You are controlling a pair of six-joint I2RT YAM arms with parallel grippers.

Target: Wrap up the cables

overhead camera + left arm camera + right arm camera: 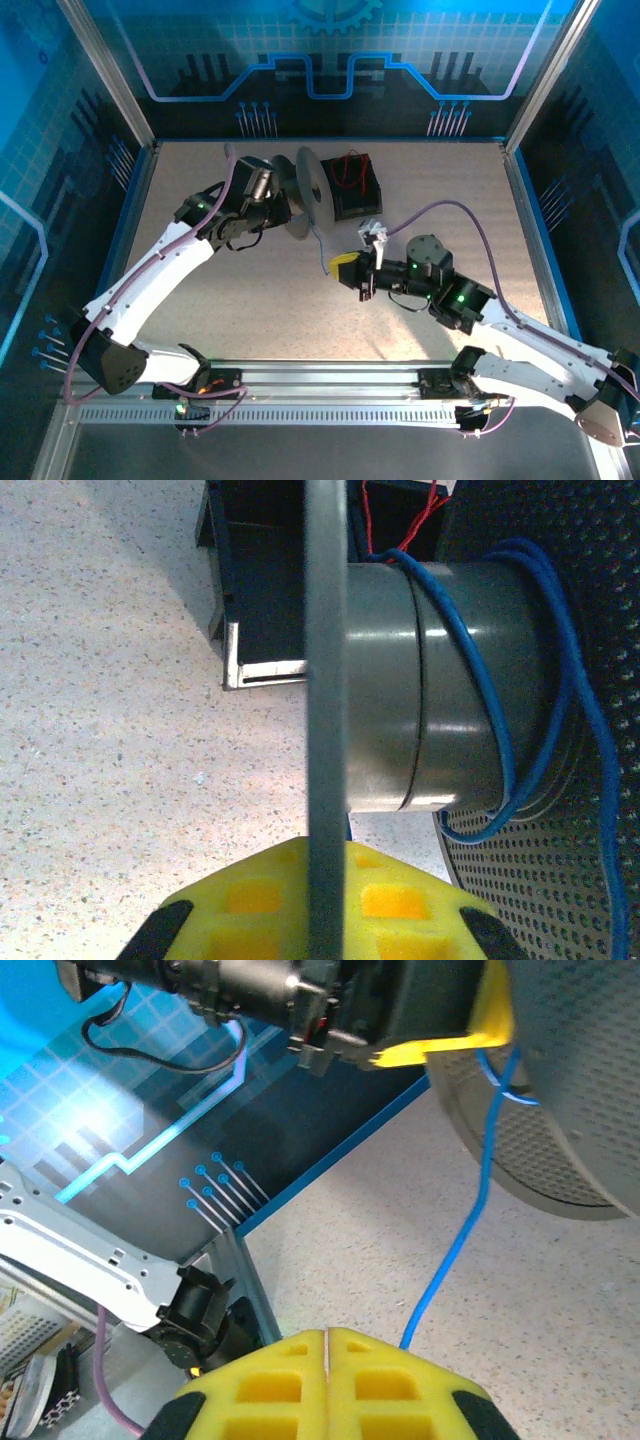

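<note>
Two grippers closed: left gripper clamps the flange of a grey plastic spool wound with thin blue cable; right gripper pads pressed together, cable reaching its tip.

In the left wrist view the edge of the spool crosses the left gripper and hides where its fingers meet, and the red cable is cut off at the top. In the right wrist view the blue cable is lost from sight behind the right gripper.
</note>
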